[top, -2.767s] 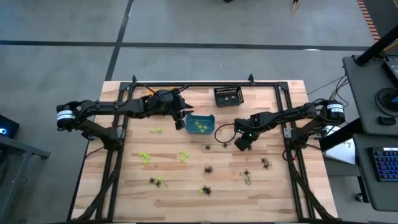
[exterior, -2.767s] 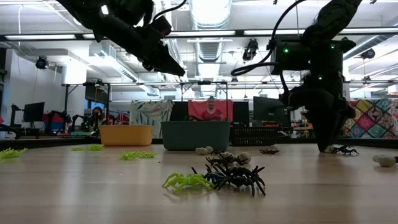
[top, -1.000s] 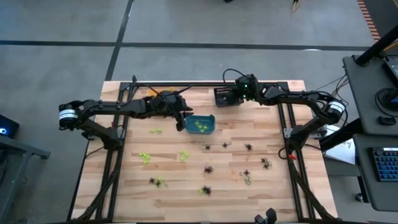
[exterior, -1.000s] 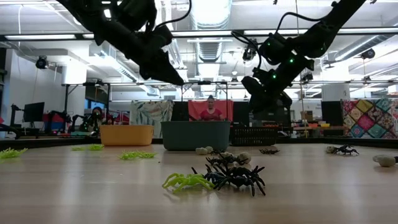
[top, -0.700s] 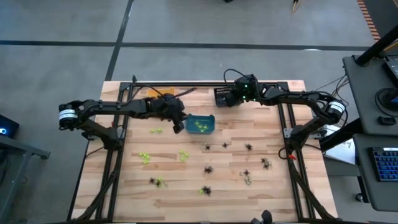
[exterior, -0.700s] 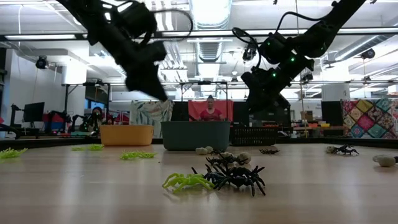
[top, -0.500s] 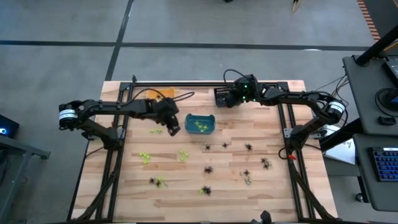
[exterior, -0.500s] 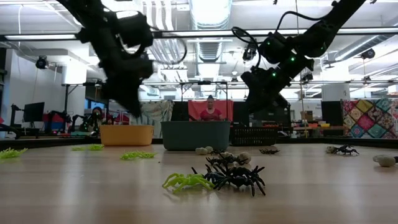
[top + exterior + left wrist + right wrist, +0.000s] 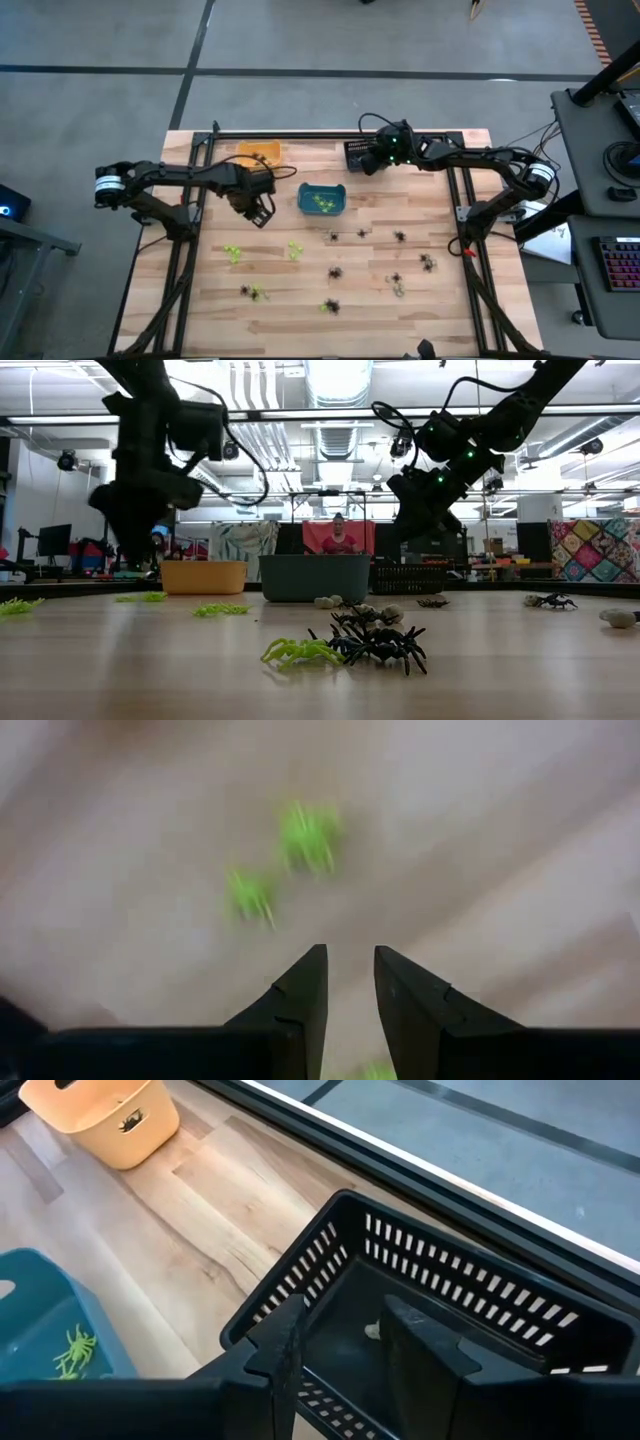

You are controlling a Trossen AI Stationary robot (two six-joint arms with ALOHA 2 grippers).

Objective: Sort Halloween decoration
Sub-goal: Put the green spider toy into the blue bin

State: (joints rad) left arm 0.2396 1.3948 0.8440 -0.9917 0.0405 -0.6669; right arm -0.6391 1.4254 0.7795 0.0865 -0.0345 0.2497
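While hovering just above two lime green spiders [image 9: 282, 865] on the counter [image 9: 450, 300], left claw [image 9: 350, 965] slightly apart and empty, right claw [image 9: 340, 1320] apart over the black bin [image 9: 480, 1330]; probably light, springy-legged trinkets, best pinched across the body.

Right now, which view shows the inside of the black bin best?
Right wrist view: it looks into the black bin, floor and a pale trinket visible. High view shows it small, partly under the right pincer. Low view shows one side only.

Matt wood-plank table [image 9: 440, 300], slotted black plastic bin [image 9: 470, 1320].
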